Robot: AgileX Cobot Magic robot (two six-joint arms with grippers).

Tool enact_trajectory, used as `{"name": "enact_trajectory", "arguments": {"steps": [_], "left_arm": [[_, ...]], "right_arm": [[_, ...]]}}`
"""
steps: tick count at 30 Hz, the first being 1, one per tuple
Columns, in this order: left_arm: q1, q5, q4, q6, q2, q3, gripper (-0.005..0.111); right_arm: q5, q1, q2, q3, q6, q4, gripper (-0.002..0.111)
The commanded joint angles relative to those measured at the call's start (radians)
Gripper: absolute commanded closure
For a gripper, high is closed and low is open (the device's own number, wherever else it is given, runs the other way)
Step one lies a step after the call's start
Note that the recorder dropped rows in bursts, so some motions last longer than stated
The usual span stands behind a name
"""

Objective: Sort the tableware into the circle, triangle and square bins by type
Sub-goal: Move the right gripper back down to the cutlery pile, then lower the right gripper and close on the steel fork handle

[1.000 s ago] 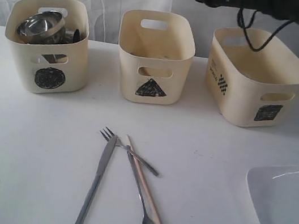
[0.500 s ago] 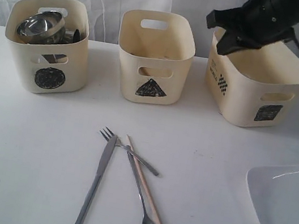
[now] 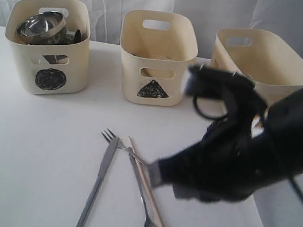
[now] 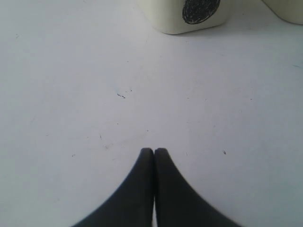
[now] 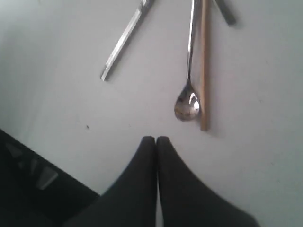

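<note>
Now your right end effector [image 5: 156, 139] hangs clenched and empty near the spoon [image 5: 187, 105].
You can see that spoon lying alongside the chopsticks [image 5: 204, 71] on the worktop [image 5: 57, 71], with the knife [image 5: 124, 41] and fork [image 3: 111, 137] just beside them; a steel bowl [image 3: 38, 24] sits in the circle bin [image 3: 46, 66], and your left end effector [image 4: 154, 151] is clenched, empty, over the worktop near that bin.

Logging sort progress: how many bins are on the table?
3. The circle bin is on the left with a steel bowl inside, the triangle bin is in the middle, and a third bin is on the right, its front hidden behind the right arm.
</note>
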Motion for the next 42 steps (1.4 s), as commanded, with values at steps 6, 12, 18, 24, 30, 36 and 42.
{"name": "enact_trajectory", "arguments": {"steps": [6, 12, 18, 24, 30, 36, 42], "left_arm": [[0.003, 0.003, -0.014, 0.0, 0.001, 0.004, 0.107], [0.003, 0.003, -0.014, 0.0, 0.001, 0.004, 0.107], [0.003, 0.003, -0.014, 0.0, 0.001, 0.004, 0.107], [0.003, 0.003, -0.014, 0.0, 0.001, 0.004, 0.107], [0.003, 0.003, -0.014, 0.0, 0.001, 0.004, 0.107], [0.003, 0.003, -0.014, 0.0, 0.001, 0.004, 0.107], [0.003, 0.003, -0.014, 0.0, 0.001, 0.004, 0.107]], "right_arm": [[-0.269, 0.134, 0.252, 0.015, 0.133, -0.384, 0.108], [-0.515, 0.134, 0.321, -0.027, -0.006, -0.406, 0.105], [-0.471, 0.13, 0.394, -0.104, -0.254, -0.42, 0.067], [-0.083, 0.062, 0.539, -0.321, -0.126, -0.42, 0.061], [0.23, 0.043, 0.663, -0.563, -0.417, -0.41, 0.061], [-0.004, 0.045, 0.679, -0.573, -0.672, -0.391, 0.061], [-0.058, 0.043, 0.733, -0.554, -0.428, -0.321, 0.061]]}}
